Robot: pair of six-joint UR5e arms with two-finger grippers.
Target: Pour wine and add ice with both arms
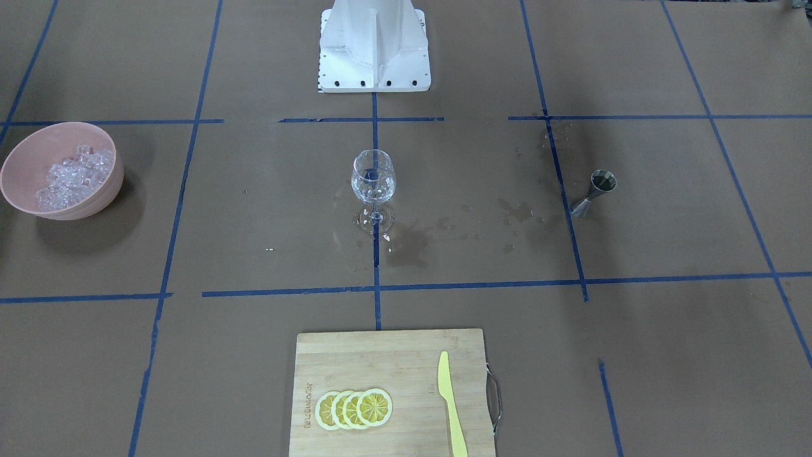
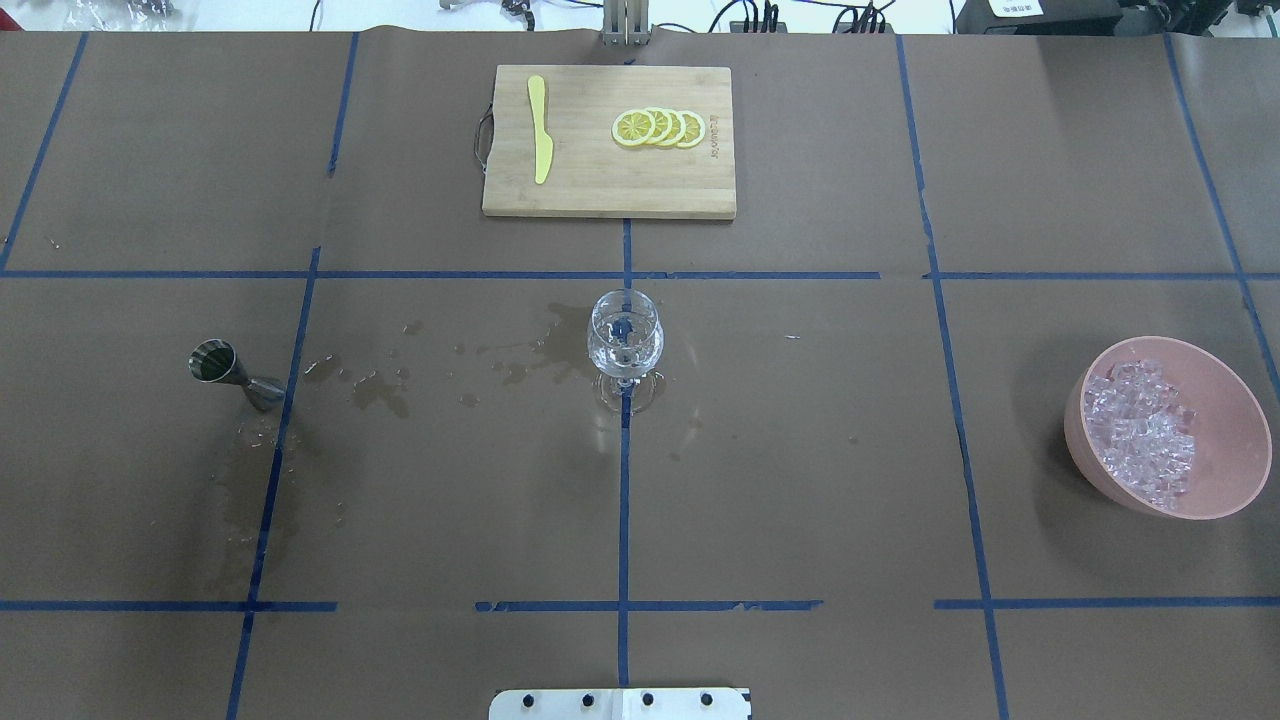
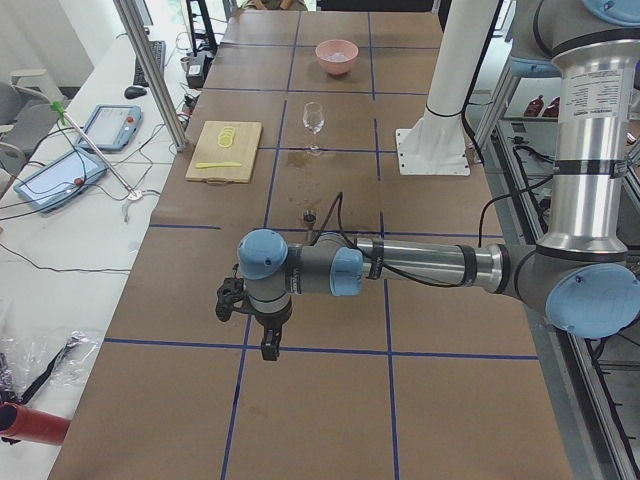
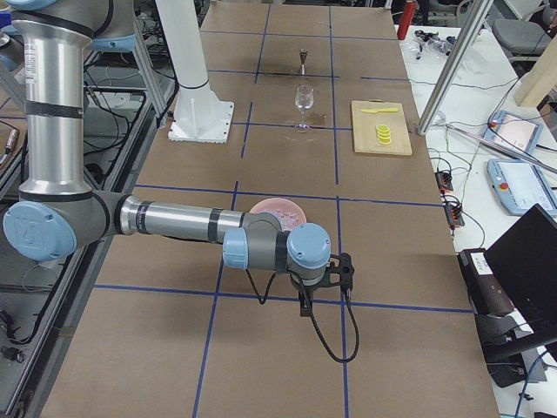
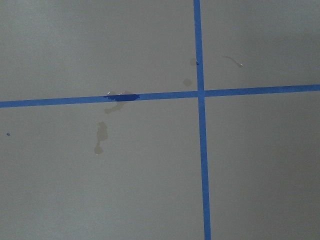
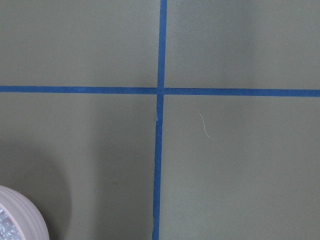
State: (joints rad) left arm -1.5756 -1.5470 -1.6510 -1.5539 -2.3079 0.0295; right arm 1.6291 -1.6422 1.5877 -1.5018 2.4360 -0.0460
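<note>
A clear wine glass (image 1: 373,181) stands upright at the table's middle (image 2: 625,335), with wet stains (image 1: 406,244) around its foot. The ice (image 1: 70,178) is heaped in a pink bowl (image 1: 95,200) on the robot's right (image 2: 1230,400). A metal jigger (image 1: 596,190) stands on the robot's left (image 2: 225,370). Both arms are outside the front and overhead views. My left gripper (image 3: 268,345) hangs over bare table beyond the jigger. My right gripper (image 4: 305,306) hangs beyond the bowl (image 4: 278,209). I cannot tell whether either is open or shut.
A wooden cutting board (image 1: 380,355) with lemon slices (image 1: 354,409) and a yellow knife (image 1: 451,406) lies at the far edge from the robot. The white pedestal base (image 1: 374,44) stands on the robot's side of the glass. The right wrist view shows the bowl's rim (image 6: 25,215).
</note>
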